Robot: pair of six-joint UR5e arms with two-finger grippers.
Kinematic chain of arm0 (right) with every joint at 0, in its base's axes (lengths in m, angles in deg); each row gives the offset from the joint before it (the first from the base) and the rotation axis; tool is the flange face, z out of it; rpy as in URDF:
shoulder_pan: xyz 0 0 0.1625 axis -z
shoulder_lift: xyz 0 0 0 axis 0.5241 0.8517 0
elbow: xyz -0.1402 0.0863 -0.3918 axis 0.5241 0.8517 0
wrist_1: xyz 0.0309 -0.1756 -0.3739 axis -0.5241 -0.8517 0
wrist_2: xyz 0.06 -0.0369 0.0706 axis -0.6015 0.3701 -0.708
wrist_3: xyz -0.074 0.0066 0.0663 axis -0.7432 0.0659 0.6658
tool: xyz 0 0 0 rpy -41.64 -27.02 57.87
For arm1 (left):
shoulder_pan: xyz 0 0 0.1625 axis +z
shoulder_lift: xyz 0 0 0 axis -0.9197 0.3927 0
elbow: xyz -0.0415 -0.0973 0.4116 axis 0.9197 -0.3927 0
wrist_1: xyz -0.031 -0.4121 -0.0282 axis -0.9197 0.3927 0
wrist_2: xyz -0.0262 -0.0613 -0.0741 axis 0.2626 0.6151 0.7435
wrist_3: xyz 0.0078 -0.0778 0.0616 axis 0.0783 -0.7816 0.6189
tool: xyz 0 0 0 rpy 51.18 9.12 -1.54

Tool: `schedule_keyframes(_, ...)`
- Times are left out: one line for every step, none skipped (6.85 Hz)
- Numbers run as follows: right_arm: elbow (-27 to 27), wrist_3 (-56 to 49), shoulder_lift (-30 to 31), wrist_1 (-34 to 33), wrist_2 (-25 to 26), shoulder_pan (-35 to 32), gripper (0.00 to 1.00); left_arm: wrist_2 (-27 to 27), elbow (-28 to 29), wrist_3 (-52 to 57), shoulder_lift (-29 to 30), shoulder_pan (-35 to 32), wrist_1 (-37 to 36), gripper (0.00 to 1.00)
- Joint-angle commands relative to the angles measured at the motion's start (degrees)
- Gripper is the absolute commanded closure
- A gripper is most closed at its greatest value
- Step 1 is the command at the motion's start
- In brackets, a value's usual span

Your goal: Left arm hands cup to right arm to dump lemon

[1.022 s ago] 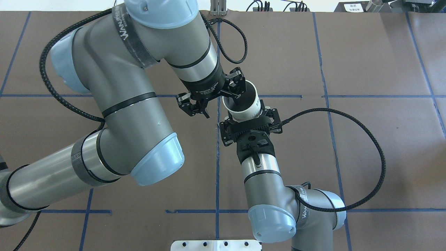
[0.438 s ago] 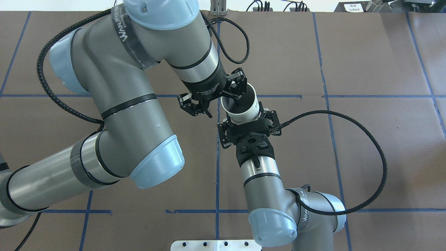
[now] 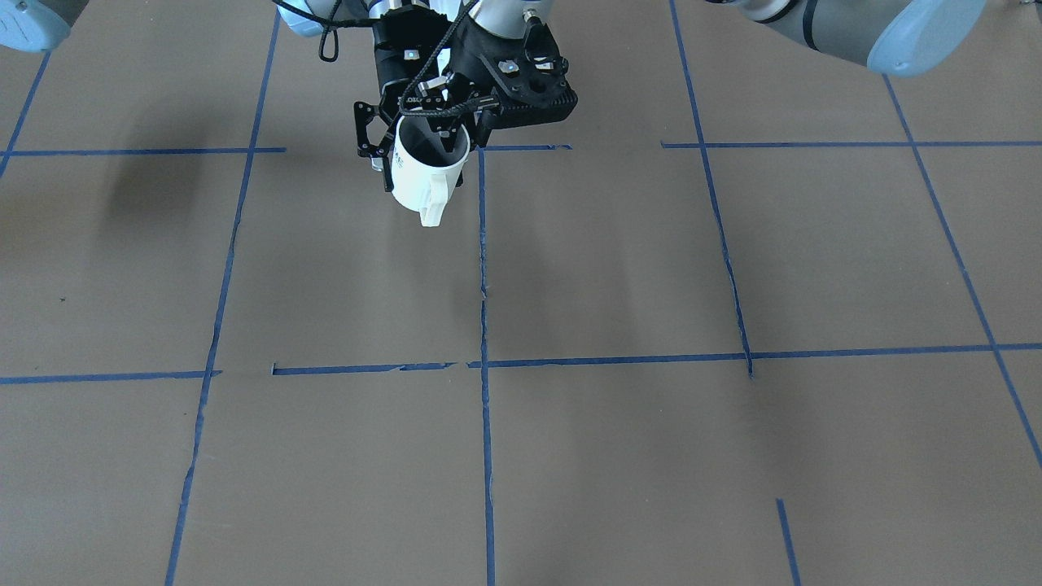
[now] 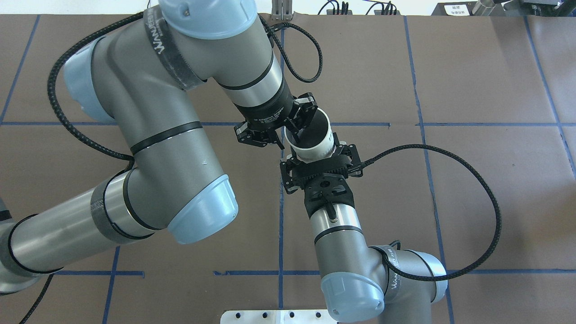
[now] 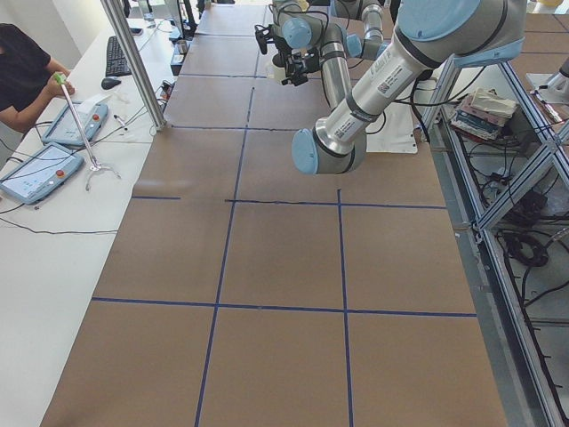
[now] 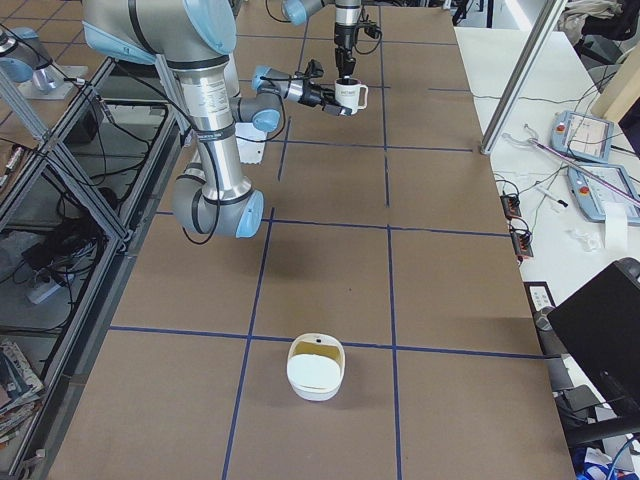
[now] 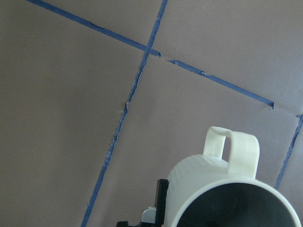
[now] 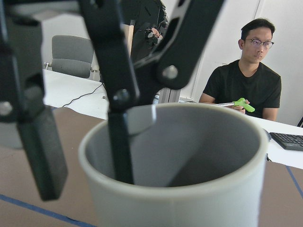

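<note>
Your left gripper (image 4: 287,138), the black two-finger one with white lettering on its barrel, has its jaws apart astride the rim of the white mug with the squarish loop handle (image 3: 419,175). One finger (image 8: 119,142) hangs inside, the other outside, and neither looks pressed to the wall. Your right gripper (image 4: 318,153), black with linkage fingers, is clamped round the mug's body. It carries the mug mouth up in the air, upper left of centre in the front-facing view, above the brown paper-covered table taped in blue lines (image 3: 610,260).

I judge the hand-over nearly done: the left side is closing to take the mug, and the right need only let go. The dump is not yet begun. You cannot see the lemon; the mug's inside shows only dark.

The thick silver-grey left arm (image 4: 166,112) enters from the overhead view's left, wrist angled down. The slimmer right arm (image 4: 337,225) rises from the bottom edge, wrist level, pointing toward the top of the frame.
</note>
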Motion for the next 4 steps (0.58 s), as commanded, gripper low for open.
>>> schedule_keyframes(0.0, -0.2, 1.3, 2.4, 1.2, 1.7, 0.0, 0.4, -0.5, 0.0, -0.3, 0.0, -0.2, 1.0)
schedule_keyframes(0.1, -0.2, 1.1, 2.5, 1.2, 1.9, 0.0, 0.4, -1.3, 0.0, -0.7, -0.2, -0.3, 1.0)
schedule_keyframes(0.1, -0.2, 1.3, 2.5, 1.2, 1.9, 0.0, 0.4, -1.4, 0.0, -0.6, -0.2, -0.6, 1.0)
schedule_keyframes(0.1, -0.2, 1.3, 2.5, 1.2, 1.9, 0.0, 0.3, -1.9, -0.1, -0.6, -0.2, -0.6, 1.0)
